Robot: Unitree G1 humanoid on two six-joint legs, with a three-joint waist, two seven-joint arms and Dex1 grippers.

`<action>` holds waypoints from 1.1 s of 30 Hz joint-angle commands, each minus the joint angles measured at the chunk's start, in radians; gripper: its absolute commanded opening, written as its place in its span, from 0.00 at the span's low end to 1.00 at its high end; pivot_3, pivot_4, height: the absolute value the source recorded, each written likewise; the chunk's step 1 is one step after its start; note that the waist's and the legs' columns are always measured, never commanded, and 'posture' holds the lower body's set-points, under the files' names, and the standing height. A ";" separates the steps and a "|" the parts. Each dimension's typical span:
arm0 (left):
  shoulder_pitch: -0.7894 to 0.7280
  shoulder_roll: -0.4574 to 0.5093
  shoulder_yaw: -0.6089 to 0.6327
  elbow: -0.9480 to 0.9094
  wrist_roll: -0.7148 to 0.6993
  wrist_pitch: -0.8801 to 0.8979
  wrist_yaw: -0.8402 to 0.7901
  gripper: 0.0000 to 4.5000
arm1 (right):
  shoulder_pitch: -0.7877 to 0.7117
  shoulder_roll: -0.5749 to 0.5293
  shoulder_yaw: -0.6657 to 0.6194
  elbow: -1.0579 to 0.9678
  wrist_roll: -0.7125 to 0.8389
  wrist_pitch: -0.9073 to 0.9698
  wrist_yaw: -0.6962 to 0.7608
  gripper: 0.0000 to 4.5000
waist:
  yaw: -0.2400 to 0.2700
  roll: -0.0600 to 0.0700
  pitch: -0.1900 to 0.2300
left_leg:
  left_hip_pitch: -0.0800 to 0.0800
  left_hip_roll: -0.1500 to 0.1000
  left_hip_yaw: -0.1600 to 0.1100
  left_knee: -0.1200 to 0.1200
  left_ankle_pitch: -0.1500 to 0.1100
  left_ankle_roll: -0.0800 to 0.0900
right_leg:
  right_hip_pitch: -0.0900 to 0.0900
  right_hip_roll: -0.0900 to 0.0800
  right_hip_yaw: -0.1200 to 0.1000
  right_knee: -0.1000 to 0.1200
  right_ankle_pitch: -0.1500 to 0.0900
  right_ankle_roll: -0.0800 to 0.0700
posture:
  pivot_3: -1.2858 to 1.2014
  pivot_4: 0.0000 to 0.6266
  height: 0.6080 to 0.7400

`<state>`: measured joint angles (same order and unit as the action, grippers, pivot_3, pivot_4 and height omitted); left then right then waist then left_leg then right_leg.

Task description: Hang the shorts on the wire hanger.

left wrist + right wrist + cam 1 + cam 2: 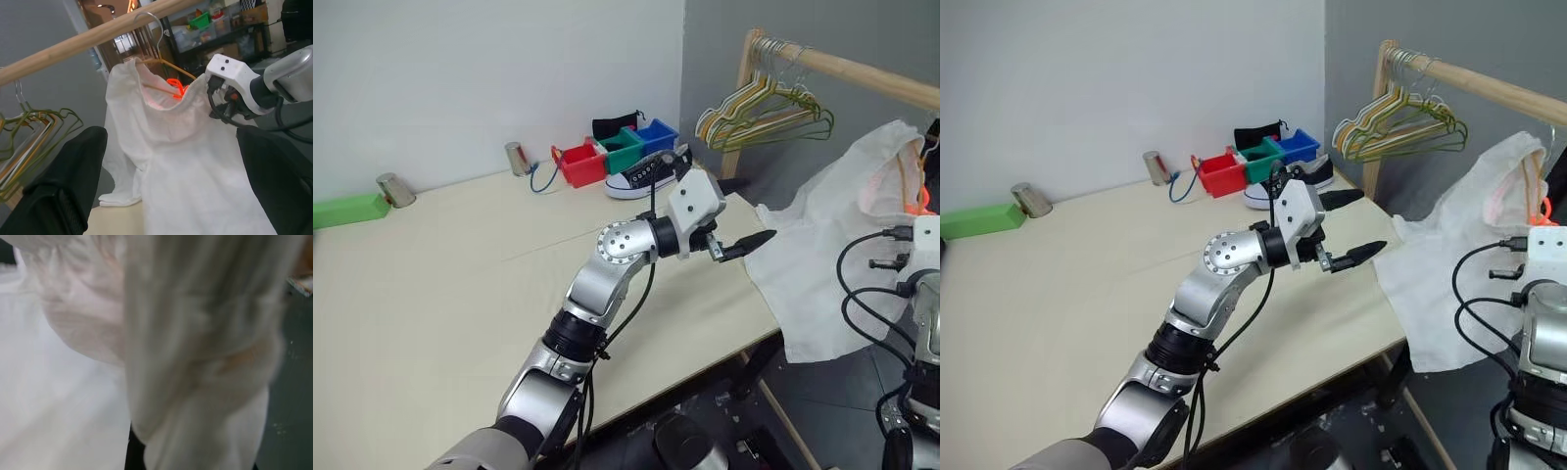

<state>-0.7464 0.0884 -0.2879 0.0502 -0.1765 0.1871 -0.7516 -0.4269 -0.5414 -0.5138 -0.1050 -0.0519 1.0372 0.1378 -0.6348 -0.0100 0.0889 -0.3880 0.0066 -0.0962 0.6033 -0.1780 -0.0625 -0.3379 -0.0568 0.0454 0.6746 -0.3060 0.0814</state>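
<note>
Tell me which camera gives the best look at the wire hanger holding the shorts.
The left wrist view: the wire hanger shows its hook over the wooden rail and both arms running into the waistband of the shorts. The two head views catch just a short stretch of wire at the right edge. The right wrist view shows white fabric.

Left gripper [1351, 227] wide open, level; right gripper clamped tight.
</note>
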 commanded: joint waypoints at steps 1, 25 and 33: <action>-0.015 0.000 0.023 -0.035 -0.003 -0.010 0.018 1.00 | -0.088 -0.015 -0.068 0.031 0.028 -0.040 -0.055 0.00 | 0.002 0.000 0.000 | 0.000 0.000 0.000 0.000 0.000 0.000 | 0.000 0.000 0.000 0.000 0.000 0.000 | 0.30 0.00 1.00; -0.016 0.009 0.017 -0.041 0.012 -0.005 0.046 1.00 | -0.162 0.024 -0.083 0.006 0.133 0.130 -0.118 0.16 | 0.003 0.001 0.000 | 0.004 0.000 0.001 -0.005 0.000 0.000 | 0.006 0.000 0.001 -0.010 0.001 0.002 | 0.31 0.00 1.00; -0.013 0.017 0.021 -0.045 0.010 -0.001 0.052 1.00 | -0.066 -0.090 0.095 -0.036 0.043 -0.016 -0.107 0.54 | 0.004 0.001 0.000 | 0.004 0.000 0.001 -0.006 0.000 0.000 | 0.006 0.000 0.002 -0.011 0.001 0.003 | 0.31 0.01 1.00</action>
<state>-0.7463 0.1022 -0.2877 0.0469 -0.1679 0.1894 -0.7087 -0.5055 -0.5851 -0.4678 -0.0732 0.0348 1.0929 0.0256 -0.6306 -0.0095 0.0885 -0.3842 0.0061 -0.0953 0.5976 -0.1782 -0.0628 -0.3321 -0.0569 0.0473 0.6633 -0.3047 0.0843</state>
